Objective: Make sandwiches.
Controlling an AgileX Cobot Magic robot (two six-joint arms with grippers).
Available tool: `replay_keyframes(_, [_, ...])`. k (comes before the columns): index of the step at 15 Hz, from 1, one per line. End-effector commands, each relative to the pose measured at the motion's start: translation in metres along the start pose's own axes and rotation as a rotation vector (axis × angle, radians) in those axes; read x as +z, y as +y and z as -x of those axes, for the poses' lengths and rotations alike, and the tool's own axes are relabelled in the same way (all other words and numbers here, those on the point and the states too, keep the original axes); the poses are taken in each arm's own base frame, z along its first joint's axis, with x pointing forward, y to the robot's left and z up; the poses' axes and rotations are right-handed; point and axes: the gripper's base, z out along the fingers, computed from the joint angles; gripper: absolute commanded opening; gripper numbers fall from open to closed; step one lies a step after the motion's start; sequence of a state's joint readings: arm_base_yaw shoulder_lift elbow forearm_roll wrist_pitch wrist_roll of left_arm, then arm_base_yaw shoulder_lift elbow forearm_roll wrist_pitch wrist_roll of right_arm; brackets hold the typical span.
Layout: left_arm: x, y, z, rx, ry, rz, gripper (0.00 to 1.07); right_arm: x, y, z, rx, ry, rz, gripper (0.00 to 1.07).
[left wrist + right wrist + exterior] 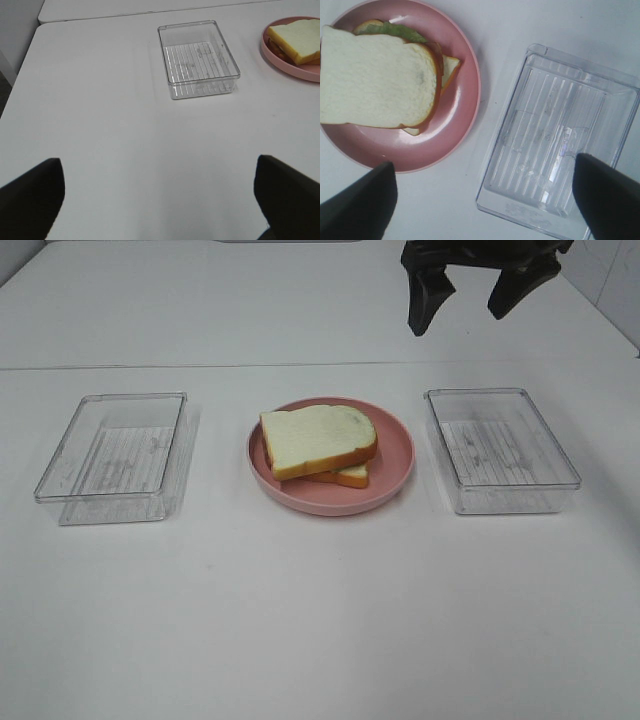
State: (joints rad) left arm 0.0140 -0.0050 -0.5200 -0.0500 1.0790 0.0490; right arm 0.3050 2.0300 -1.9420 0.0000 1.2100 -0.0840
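My right gripper (470, 302) hangs spread and empty beyond the pink plate (395, 455); left gripper (160, 195) too (both clear). A careless sweep could topple the skewed sandwich (318, 440).

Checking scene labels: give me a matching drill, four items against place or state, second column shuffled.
Items:
1. sandwich
2. pink plate
3. left tray
4. right end effector

Descriptions:
A. clear, nothing inside, on the left of the high view
B. open, raised above the table's far side
C. centred between the two trays
D. stacked on the plate, white bread on top

Pairs: 1-D, 2-C, 3-A, 4-B
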Motion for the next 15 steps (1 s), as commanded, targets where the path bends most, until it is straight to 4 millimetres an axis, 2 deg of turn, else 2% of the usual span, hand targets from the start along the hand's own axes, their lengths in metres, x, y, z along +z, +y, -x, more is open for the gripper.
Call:
replay_keyframes(1, [-0.001,0.0,-0.001,-0.006,-0.016,-0.003,0.95,-0.025,0.001,-0.018,0.027,0.084,0.022,0.91])
replay_keyframes(2, [-0.001,0.0,-0.001,-0.006,-0.016,-0.003,0.95,-0.029,0.002,-0.023,0.028,0.088,0.023,0.91])
replay_keyframes(3, [-0.001,0.0,-0.001,-0.006,-0.016,-0.003,0.95,-0.043,0.004,-0.047,0.04,0.104,0.019,0.91])
replay_keyframes(6, [-0.001,0.0,-0.001,-0.006,-0.016,-0.003,0.95,-0.058,0.005,-0.076,0.045,0.112,0.006,0.91])
replay_keyframes(7, [-0.001,0.0,-0.001,-0.006,-0.016,-0.003,0.95,-0.066,0.008,-0.111,0.056,0.122,0.001,0.91])
replay_keyframes(8, [-0.001,0.0,-0.001,-0.006,-0.016,-0.003,0.95,-0.07,0.008,-0.119,0.059,0.112,-0.004,0.91])
replay_keyframes(9, [-0.001,0.0,-0.001,-0.006,-0.016,-0.003,0.95,-0.072,0.009,-0.14,0.062,0.113,-0.009,0.91])
replay_keyframes(10, [-0.001,0.0,-0.001,-0.006,-0.016,-0.003,0.95,-0.073,0.01,-0.148,0.064,0.105,-0.01,0.91])
replay_keyframes(11, [-0.001,0.0,-0.001,-0.006,-0.016,-0.003,0.95,-0.079,0.014,-0.187,0.074,0.058,-0.012,0.91])
replay_keyframes(14, [-0.001,0.0,-0.001,-0.006,-0.016,-0.003,0.95,-0.089,0.012,-0.224,0.13,0.013,-0.021,0.91])
replay_keyframes(15, [-0.001,0.0,-0.001,-0.006,-0.016,-0.003,0.95,-0.101,0.002,-0.257,0.207,-0.029,-0.054,0.91])
